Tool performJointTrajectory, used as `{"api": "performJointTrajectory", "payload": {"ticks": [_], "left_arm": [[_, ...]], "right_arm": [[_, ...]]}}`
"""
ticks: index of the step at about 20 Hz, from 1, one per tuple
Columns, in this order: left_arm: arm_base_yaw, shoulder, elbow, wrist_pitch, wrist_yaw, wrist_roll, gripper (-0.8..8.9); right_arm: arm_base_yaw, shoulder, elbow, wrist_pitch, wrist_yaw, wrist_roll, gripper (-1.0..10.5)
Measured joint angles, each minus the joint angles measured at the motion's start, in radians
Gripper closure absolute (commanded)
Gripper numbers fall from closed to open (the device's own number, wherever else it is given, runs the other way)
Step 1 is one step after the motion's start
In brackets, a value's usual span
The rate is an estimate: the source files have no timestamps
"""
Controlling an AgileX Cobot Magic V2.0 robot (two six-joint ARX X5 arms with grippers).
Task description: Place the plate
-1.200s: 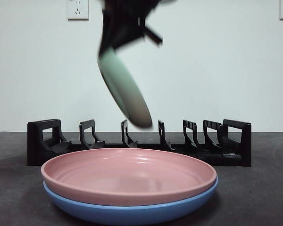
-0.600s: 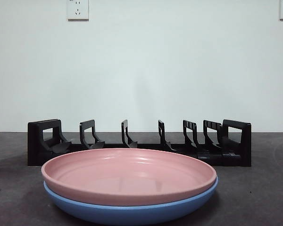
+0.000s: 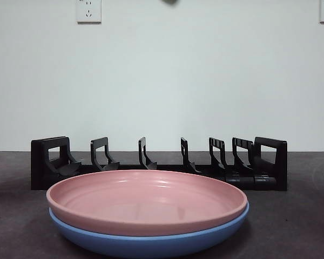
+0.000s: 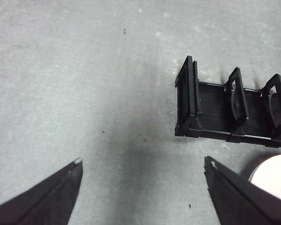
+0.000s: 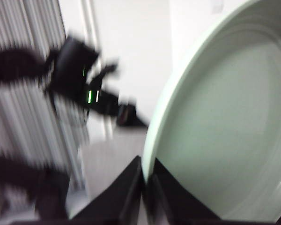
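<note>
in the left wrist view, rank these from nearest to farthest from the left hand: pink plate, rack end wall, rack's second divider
1. pink plate, right beside one open finger of the left hand.
2. rack end wall, at the black rack's near end.
3. rack's second divider, further along the rack.

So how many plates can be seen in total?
3: a pink plate stacked on a blue plate before the rack, and a green plate gripped by the right end effector.
</note>
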Motion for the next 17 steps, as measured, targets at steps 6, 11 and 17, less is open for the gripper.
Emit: {"api": "performJointTrajectory", "payload": {"ticks": [6, 11, 17], "left_arm": [[0.000, 0.000, 0.000, 0.000, 0.000, 0.000, 4.08], [0.000, 0.000, 0.000, 0.000, 0.000, 0.000, 4.08], [0.000, 0.000, 0.000, 0.000, 0.000, 0.000, 4.08]], "right_arm": [[0.098, 0.191, 0.034, -0.421, 0.107, -0.225, 9.4], [0.107, 0.416, 0.212, -0.617, 0.157, -0.411, 9.4], [0.107, 0.621, 0.294, -0.779, 0.157, -0.531, 9.4]]}}
